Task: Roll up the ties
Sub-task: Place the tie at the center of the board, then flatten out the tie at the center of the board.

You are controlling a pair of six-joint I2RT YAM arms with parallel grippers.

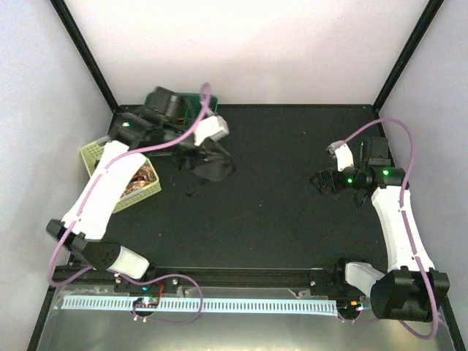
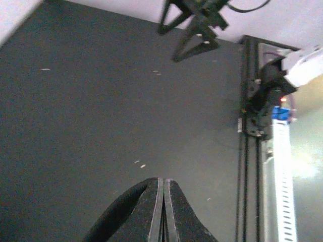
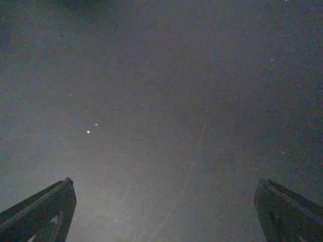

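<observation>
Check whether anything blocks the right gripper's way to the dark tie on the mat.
Nothing visible does. Only bare mat lies between the open right gripper and the dark tie.
</observation>
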